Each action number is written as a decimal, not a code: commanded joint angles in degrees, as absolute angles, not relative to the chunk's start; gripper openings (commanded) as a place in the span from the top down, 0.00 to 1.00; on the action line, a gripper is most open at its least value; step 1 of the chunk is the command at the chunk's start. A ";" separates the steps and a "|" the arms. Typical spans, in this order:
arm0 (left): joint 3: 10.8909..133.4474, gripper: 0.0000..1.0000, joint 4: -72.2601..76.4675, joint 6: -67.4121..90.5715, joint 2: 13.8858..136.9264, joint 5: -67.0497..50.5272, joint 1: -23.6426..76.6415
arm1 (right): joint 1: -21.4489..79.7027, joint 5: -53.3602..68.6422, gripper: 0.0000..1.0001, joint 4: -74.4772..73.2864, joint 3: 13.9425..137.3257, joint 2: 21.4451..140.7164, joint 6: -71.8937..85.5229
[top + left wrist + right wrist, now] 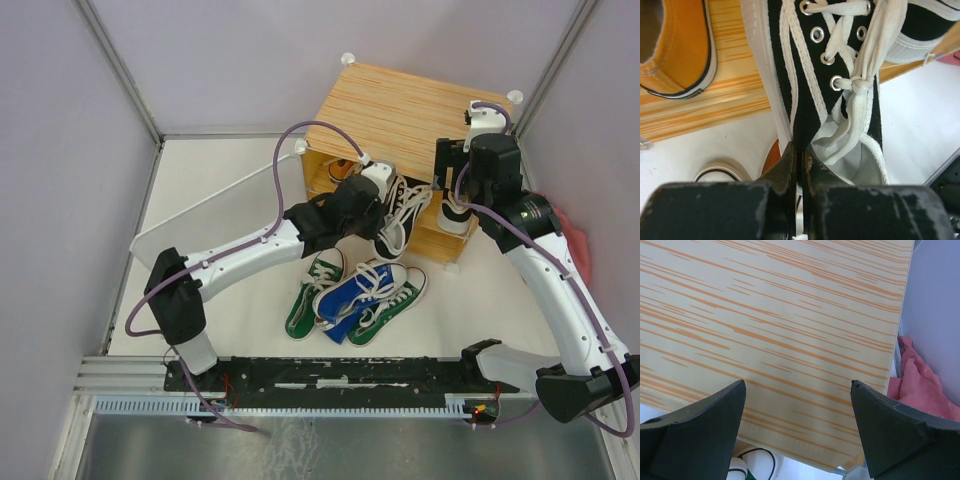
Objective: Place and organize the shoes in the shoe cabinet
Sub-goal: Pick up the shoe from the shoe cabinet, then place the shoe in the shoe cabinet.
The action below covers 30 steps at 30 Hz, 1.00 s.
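My left gripper (383, 192) is shut on the side wall of a black sneaker (400, 218) and holds it at the open front of the shoe cabinet (420, 110). In the left wrist view the fingertips (790, 152) pinch the black sneaker (807, 75) by its canvas edge, laces hanging loose. An orange sneaker (680, 50) lies on the cabinet's wooden floor (735, 85). My right gripper (448, 168) is open and empty above the cabinet's right front corner; its wrist view shows the cabinet top (790, 315) between the spread fingers.
Two green sneakers (313, 283) (392, 300) and two blue sneakers (352, 290) lie on the table in front of the cabinet. A black-and-white sneaker shows under the cabinet top. The pale door panel (215, 215) stands open at left. A pink cloth (922, 385) lies right of the cabinet.
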<state>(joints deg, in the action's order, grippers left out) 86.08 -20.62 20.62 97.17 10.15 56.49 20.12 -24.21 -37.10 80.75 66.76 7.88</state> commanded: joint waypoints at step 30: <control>93.33 0.00 -4.40 16.26 104.34 6.34 51.35 | 19.60 -24.42 0.07 -35.96 78.86 64.82 8.33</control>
